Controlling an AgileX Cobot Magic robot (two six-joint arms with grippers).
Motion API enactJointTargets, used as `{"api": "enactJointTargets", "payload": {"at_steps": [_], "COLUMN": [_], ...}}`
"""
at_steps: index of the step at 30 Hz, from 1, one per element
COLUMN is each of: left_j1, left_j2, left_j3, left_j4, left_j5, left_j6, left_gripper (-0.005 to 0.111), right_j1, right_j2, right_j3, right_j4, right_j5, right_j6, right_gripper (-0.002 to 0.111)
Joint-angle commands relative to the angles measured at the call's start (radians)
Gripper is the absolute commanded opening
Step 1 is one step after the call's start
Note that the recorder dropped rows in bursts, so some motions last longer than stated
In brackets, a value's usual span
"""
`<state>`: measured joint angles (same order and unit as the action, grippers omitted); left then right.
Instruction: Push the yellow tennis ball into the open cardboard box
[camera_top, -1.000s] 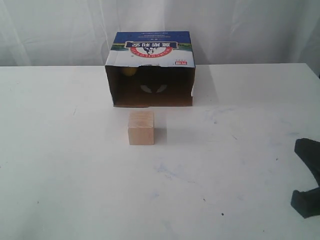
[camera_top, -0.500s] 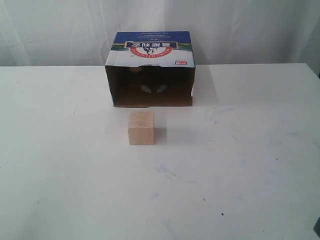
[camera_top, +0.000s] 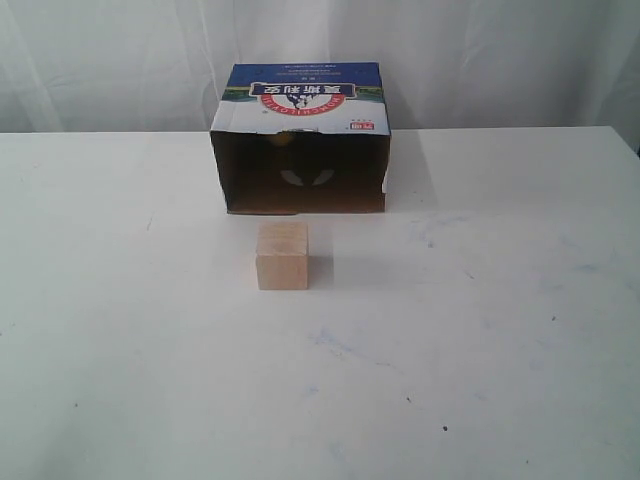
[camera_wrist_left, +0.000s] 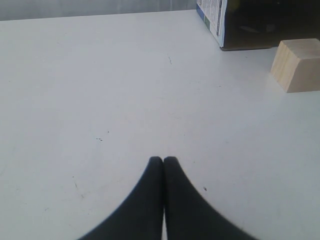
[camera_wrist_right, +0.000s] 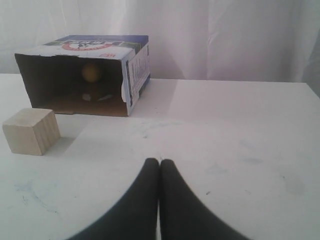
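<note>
The open cardboard box (camera_top: 300, 135) lies on its side at the back of the table, its dark mouth facing the front. The yellow tennis ball (camera_wrist_right: 92, 72) rests deep inside the box (camera_wrist_right: 80, 75), dim in the right wrist view; in the exterior view I can only faintly make it out (camera_top: 281, 139) in the shadow. My left gripper (camera_wrist_left: 163, 160) is shut with nothing in it, well above bare table. My right gripper (camera_wrist_right: 159, 162) is shut too, holding nothing, well back from the box. Neither gripper shows in the exterior view.
A pale wooden cube (camera_top: 282, 255) stands on the white table (camera_top: 480, 330) just in front of the box mouth; it shows also as the cube (camera_wrist_left: 297, 65) in the left wrist view and the cube (camera_wrist_right: 31, 131) in the right wrist view. White curtain behind.
The right gripper, seen at the right edge a second ago, has withdrawn out of the exterior view. The ball has rolled deeper into the box's shadow.
</note>
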<state>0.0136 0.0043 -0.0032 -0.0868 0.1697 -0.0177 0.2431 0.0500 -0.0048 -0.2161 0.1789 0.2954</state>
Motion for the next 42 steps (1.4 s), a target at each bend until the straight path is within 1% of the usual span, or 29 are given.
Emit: {"api": "enactJointTargets", "payload": {"at_steps": [1, 6, 24, 26, 30, 32, 42], "left_j1": [0.004, 0.004, 0.004, 0.004, 0.004, 0.004, 0.004], "left_j2": [-0.004, -0.004, -0.004, -0.004, -0.004, -0.004, -0.004], "left_j3": [0.003, 0.003, 0.003, 0.003, 0.003, 0.003, 0.003], "left_j4": [-0.002, -0.002, -0.002, -0.002, -0.002, -0.002, -0.002], "left_j5": [-0.004, -0.004, -0.004, -0.004, -0.004, -0.004, -0.004], "left_j6": [-0.004, -0.004, -0.004, -0.004, -0.004, -0.004, -0.004], "left_gripper": [0.0, 0.0, 0.0, 0.0, 0.0, 0.0, 0.0], "right_j1": [-0.005, -0.005, -0.005, -0.005, -0.005, -0.005, -0.005], "right_j2": [-0.035, -0.048, -0.048, -0.048, -0.048, -0.048, -0.048], "right_j3": [0.005, 0.005, 0.005, 0.005, 0.005, 0.005, 0.005], "right_j4": [0.006, 0.006, 0.019, 0.042, 0.079, 0.113, 0.133], "right_j5": [0.058, 0.09, 0.09, 0.081, 0.058, 0.052, 0.036], "right_j6": [-0.002, -0.002, -0.002, -0.058, -0.262, -0.333, -0.354], "right_gripper": [0.0, 0.0, 0.0, 0.0, 0.0, 0.0, 0.0]}}
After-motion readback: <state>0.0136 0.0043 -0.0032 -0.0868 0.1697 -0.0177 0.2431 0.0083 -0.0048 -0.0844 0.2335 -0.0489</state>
